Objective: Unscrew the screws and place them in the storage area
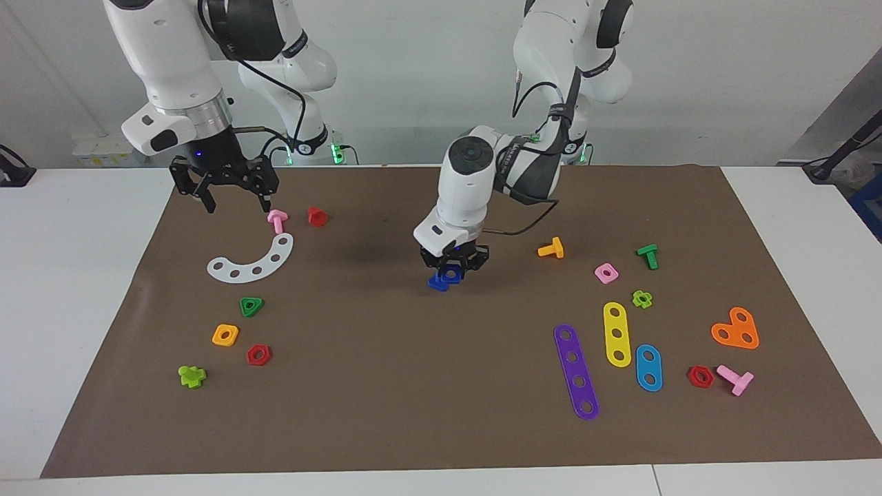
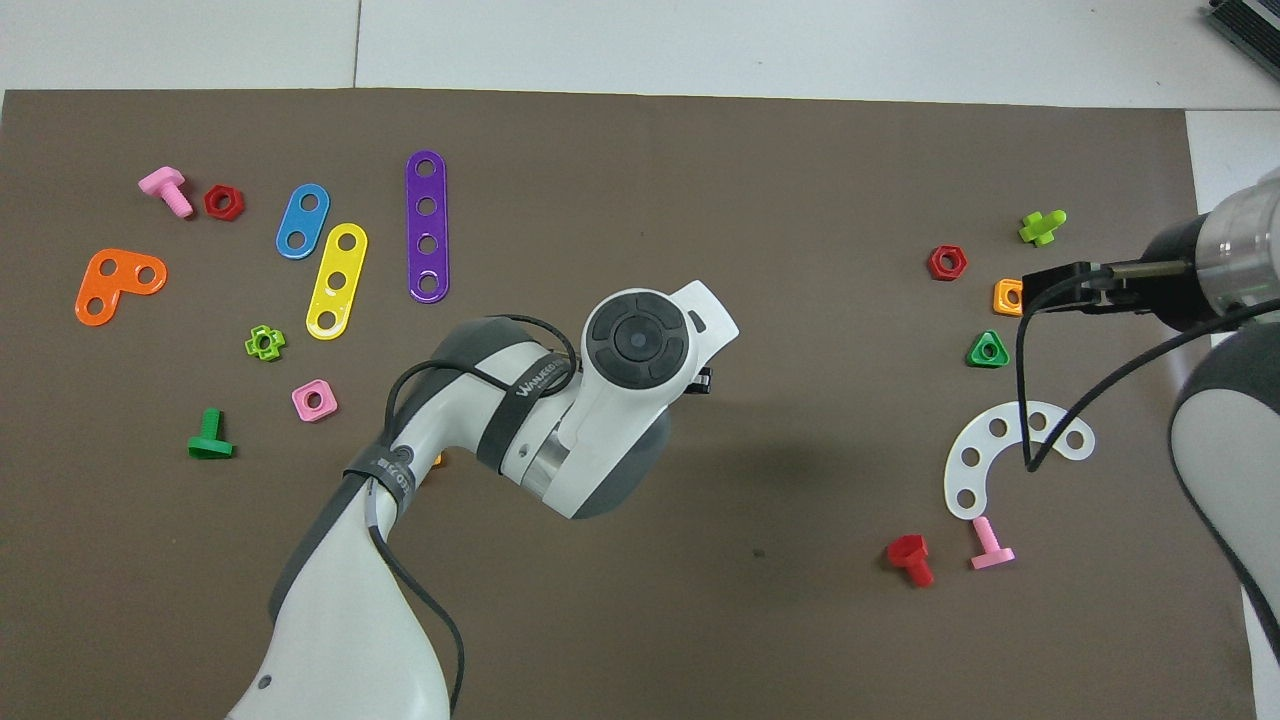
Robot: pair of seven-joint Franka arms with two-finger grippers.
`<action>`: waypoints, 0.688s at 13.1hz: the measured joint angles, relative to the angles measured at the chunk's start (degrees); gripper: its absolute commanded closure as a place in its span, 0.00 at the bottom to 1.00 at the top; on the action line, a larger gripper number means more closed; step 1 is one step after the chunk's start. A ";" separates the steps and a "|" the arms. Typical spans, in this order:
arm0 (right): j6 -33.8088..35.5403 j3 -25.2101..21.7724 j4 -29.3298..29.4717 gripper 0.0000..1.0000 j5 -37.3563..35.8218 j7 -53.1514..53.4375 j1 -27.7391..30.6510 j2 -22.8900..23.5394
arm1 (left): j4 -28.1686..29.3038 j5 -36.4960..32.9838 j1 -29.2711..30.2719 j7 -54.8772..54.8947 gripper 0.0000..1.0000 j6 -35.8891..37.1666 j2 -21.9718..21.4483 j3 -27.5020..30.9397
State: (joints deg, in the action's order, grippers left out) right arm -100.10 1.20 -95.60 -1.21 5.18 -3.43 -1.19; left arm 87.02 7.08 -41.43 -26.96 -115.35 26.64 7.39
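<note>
My left gripper (image 1: 453, 269) hangs low over the middle of the brown mat (image 1: 386, 386), shut on a blue nut (image 1: 452, 274) with a hole. The dark-blue screw (image 1: 437, 283) lies loose on the mat, apart from the nut. From overhead the left wrist (image 2: 640, 345) hides both. The storage area is at the right arm's end, with a white curved strip (image 1: 252, 264), a green triangular nut (image 1: 251, 306), an orange square nut (image 1: 225, 335) and a red hexagonal nut (image 1: 258, 355). My right gripper (image 1: 235, 202) waits open above the mat beside a pink bolt (image 1: 277, 220).
A red bolt (image 1: 317, 216) lies by the pink one, and a lime cross piece (image 1: 191, 376) near the red nut. Toward the left arm's end lie an orange bolt (image 1: 551, 248), a green bolt (image 1: 648, 255), a pink nut (image 1: 606, 273) and purple (image 1: 576, 372), yellow (image 1: 617, 334) and blue strips (image 1: 648, 367).
</note>
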 measured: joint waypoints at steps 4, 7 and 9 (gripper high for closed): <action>-0.43 0.70 -0.74 0.04 0.01 0.02 -3.01 0.32 | -1.12 0.36 11.15 8.68 0.85 5.48 1.10 0.18; -3.37 0.79 -1.58 0.04 0.00 4.07 -7.50 1.96 | -0.01 0.47 19.51 19.87 0.85 10.49 1.30 0.26; -6.81 0.84 -2.23 0.05 0.00 6.56 -10.28 4.12 | 2.91 0.46 23.06 25.48 0.76 10.19 1.01 0.40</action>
State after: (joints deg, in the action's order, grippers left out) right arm -106.91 2.05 -97.84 -1.21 11.74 -13.71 2.93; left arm 89.93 7.54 -18.36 -1.48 -105.16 27.64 7.78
